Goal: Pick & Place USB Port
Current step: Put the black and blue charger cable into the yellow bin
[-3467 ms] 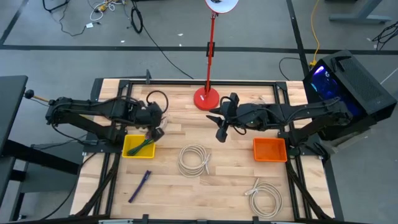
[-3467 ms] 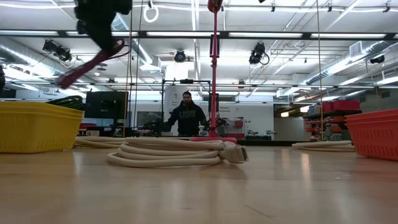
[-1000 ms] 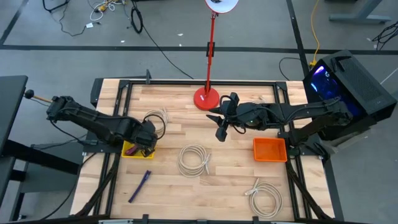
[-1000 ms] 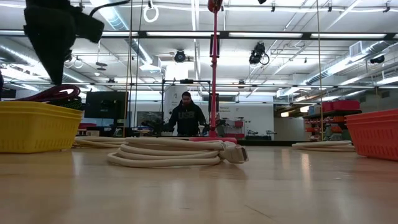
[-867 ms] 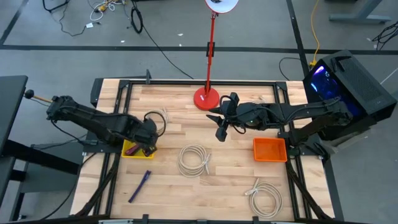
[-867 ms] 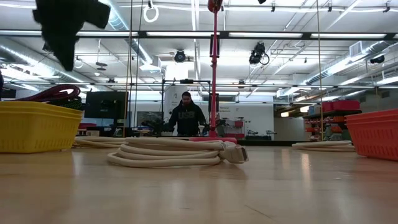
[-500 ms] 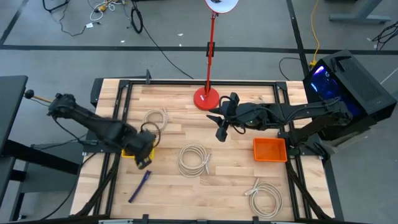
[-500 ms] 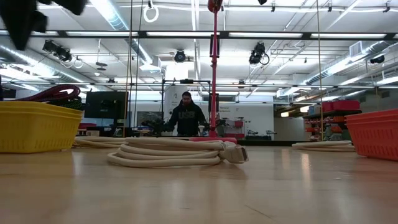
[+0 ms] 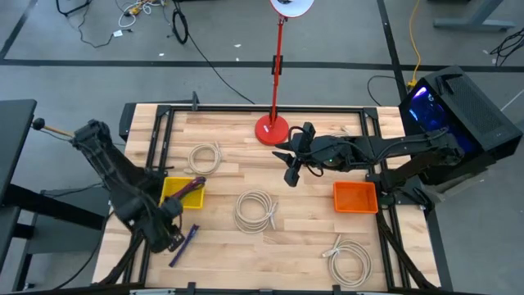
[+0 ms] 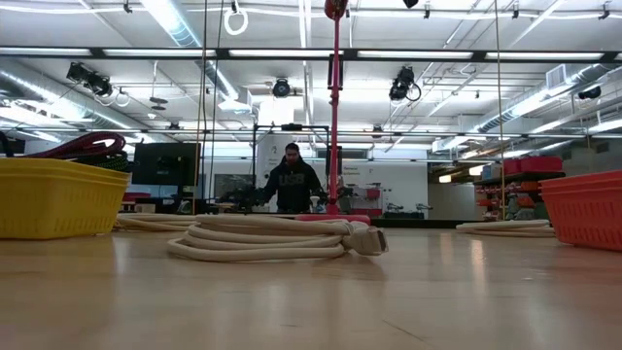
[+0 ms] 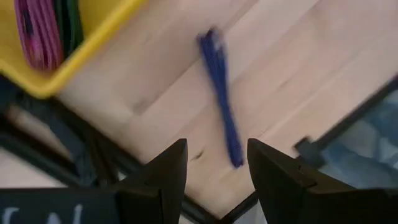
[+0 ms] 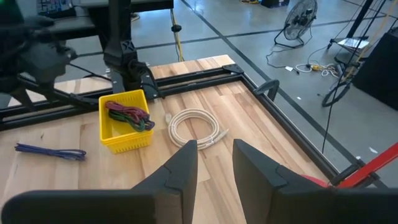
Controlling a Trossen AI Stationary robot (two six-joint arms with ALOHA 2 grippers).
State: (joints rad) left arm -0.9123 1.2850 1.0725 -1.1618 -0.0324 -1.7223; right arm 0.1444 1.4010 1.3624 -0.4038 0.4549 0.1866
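Note:
A thin blue cable [image 9: 184, 244] lies flat on the wood near the table's near left corner; it also shows in the left wrist view [image 11: 221, 106]. My left gripper [image 9: 172, 238] hovers just left of it, open, with nothing between its fingers [image 11: 217, 177]. Behind it stands a yellow basket [image 9: 182, 192] holding a magenta and a green cable [image 11: 34, 31]. My right gripper [image 9: 292, 170] hangs over the table's middle, toward the far side, open and empty [image 12: 214, 168].
White coiled cables lie at the far left [image 9: 205, 156], the middle [image 9: 255, 209] and the near right [image 9: 348, 258]. An orange basket [image 9: 354, 197] sits at the right, a red lamp base [image 9: 272, 129] at the far middle. A person [image 10: 292, 185] stands beyond the table.
My left gripper has swung from above the yellow basket toward the table's near edge and a little left, ending beside the blue cable. The magenta cable, which my left gripper held before, now lies in the basket. My right arm has kept still.

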